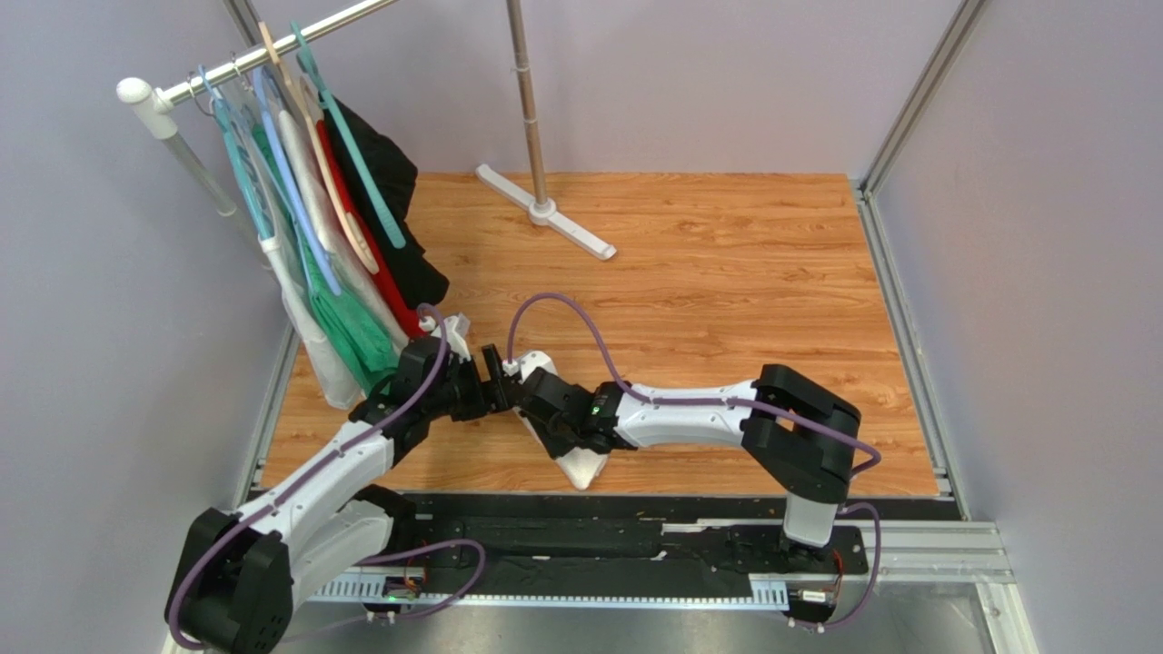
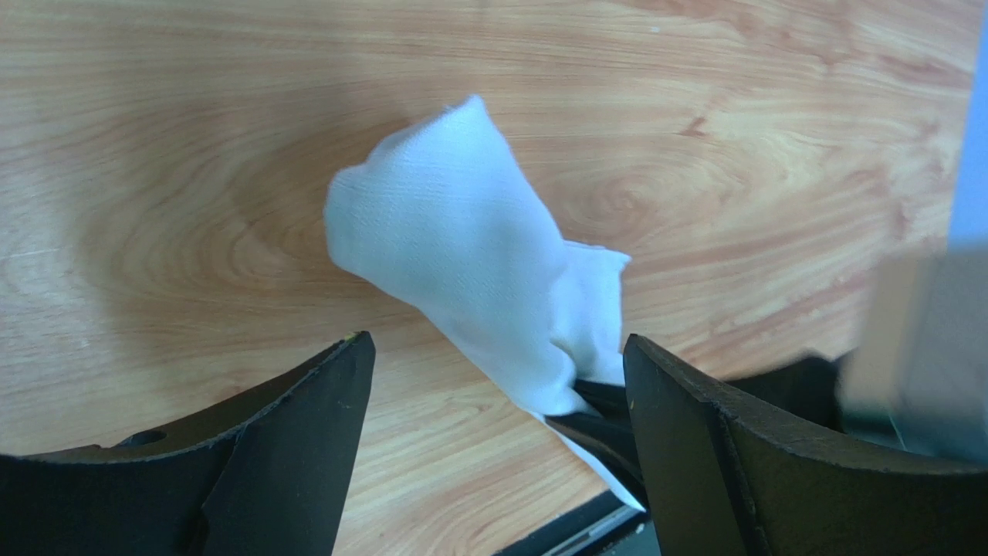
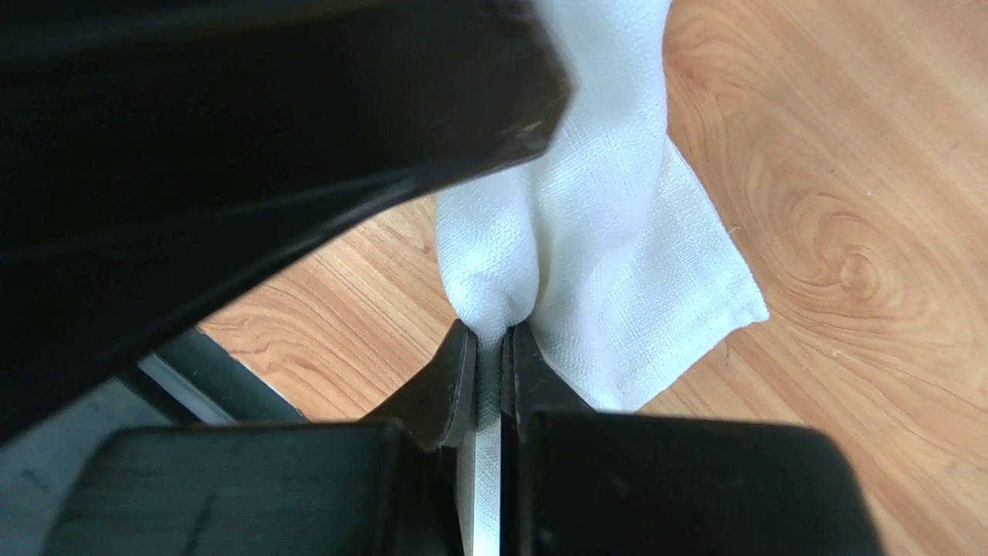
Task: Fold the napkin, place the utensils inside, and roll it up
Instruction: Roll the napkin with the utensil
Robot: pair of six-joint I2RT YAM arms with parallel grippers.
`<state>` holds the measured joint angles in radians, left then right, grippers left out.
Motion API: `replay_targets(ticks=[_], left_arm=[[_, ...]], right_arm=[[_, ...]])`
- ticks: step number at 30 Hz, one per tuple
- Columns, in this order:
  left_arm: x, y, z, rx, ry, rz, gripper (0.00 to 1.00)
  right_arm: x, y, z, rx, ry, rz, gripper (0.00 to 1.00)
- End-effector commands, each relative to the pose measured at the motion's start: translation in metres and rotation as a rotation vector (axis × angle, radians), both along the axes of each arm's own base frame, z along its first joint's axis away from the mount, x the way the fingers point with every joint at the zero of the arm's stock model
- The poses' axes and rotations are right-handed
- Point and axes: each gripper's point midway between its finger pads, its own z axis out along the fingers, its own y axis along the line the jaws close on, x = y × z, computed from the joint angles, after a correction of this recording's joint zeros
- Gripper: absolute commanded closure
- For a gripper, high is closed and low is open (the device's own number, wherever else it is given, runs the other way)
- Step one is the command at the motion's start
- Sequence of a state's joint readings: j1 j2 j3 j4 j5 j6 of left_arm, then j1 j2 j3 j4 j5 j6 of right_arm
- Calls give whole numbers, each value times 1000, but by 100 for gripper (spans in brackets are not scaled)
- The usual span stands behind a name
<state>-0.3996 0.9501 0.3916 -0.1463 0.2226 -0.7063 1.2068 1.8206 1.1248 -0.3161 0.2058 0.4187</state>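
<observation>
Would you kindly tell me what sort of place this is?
Most likely a robotics lab test cell: a left arm and right arm bolted to a mounting rail, a wood-grain table boxed in by plain panels, and a garment rack hung with clothes.

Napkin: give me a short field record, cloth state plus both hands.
napkin: white cloth, bunched up over the wooden table
right hand: shut, pinching a fold of the napkin
left hand: open, napkin seen between its fingers, no grip
utensils: none in view
background: clothes on hangers, rear left
</observation>
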Motion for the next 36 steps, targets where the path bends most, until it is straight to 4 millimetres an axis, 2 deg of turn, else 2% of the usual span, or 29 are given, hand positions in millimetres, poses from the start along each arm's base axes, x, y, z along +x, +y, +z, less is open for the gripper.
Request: replay_targets(ticks=[1,3,7,14,22,31,34,36], left_arm=[[-3,-6,21,-45,-65,-62,12],[-4,-4,22,-43,-70,-60,12],[-4,0,25,-37,-83,-49,12],[-6,4,28,-37,-106,-46,12],[-9,0,36,-59,-168,-96,12],[-8,-10,35,-96,-185,-144,12],[-5,-11,30,-102,-181,-133,13],[-7,-11,17,-108,-138,-123,13]], right_arm=[[-15,-27,-24,-16,202,-2,100],[-20,-27,-22,14,246,14,100],[-16,-31,-21,57,287,7,100],[-14,-25,-13,161,380,20,100],[-12,-22,-9,264,501,21,100],[-9,-19,-1,373,614,38,100],[-9,-17,3,407,653,43,100],[-8,-15,8,437,674,55,100]])
